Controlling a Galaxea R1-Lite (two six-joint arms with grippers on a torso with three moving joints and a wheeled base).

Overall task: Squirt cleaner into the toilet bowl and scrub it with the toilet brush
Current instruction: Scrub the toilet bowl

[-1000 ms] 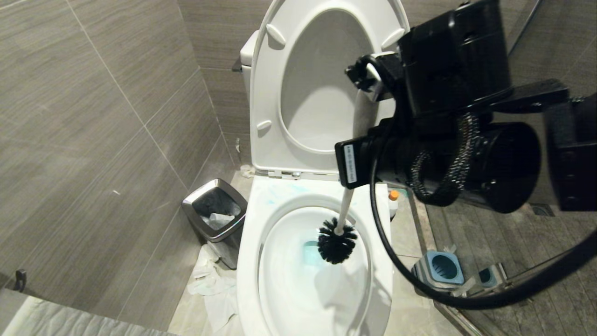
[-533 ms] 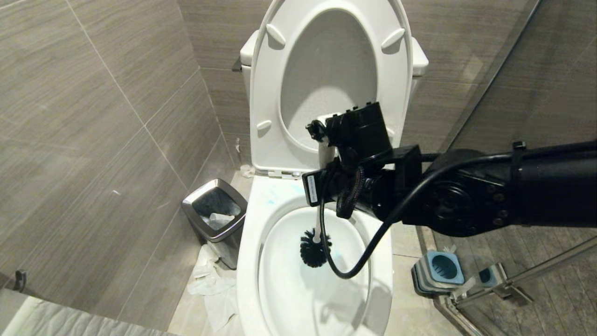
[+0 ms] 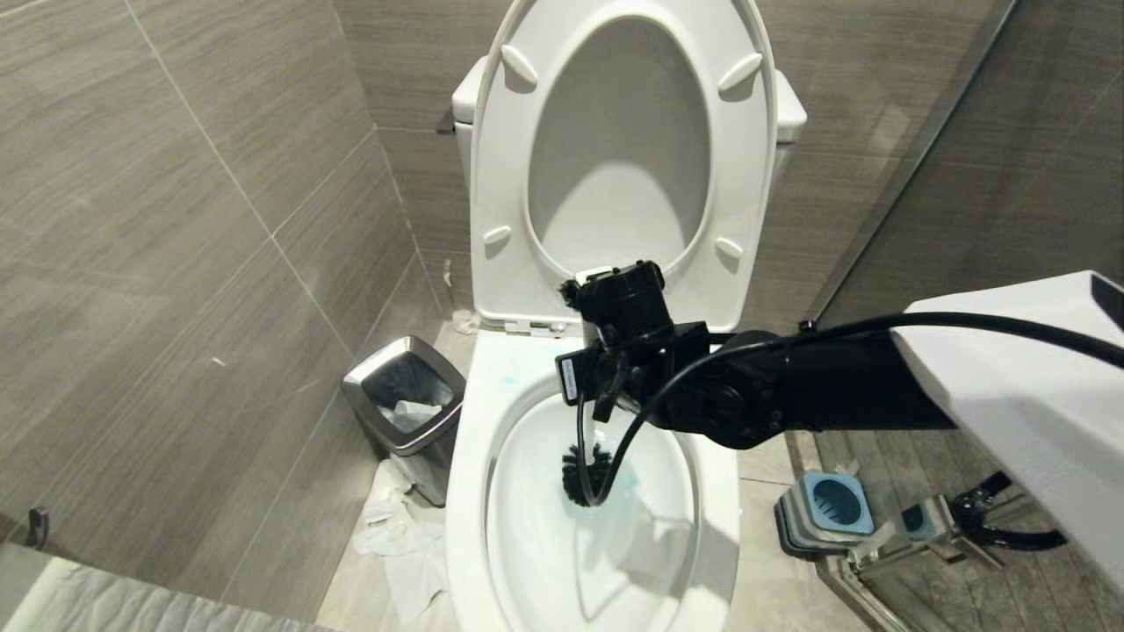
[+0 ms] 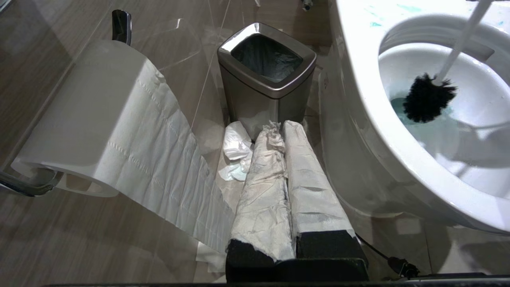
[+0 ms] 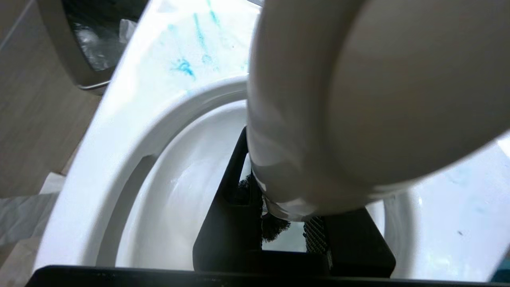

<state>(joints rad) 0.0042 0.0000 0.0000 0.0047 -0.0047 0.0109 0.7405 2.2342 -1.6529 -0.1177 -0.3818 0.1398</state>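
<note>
Right arm: black forearm reaching in from the right, wrist bent downward.
Right gripper [image 5: 285, 223]: black fingers pointing down, clamped on a pale handle.
Left gripper [image 4: 285, 137]: paper-wrapped fingers pressed together, low beside the robot.

the floor [image 3: 773, 527] is made of grey tiles. the toilet [image 3: 465, 527] stands on it, against the back wall. a small shiny bin [image 3: 404, 412] sits on the floor just left of the toilet, near the wall. crumpled white paper [image 3: 395, 535] lies on the tiles in front of the bin, touching its base. on the right side of the toilet a blue and grey brush holder [image 3: 825, 513] sits on the floor, a little apart from it.
</note>
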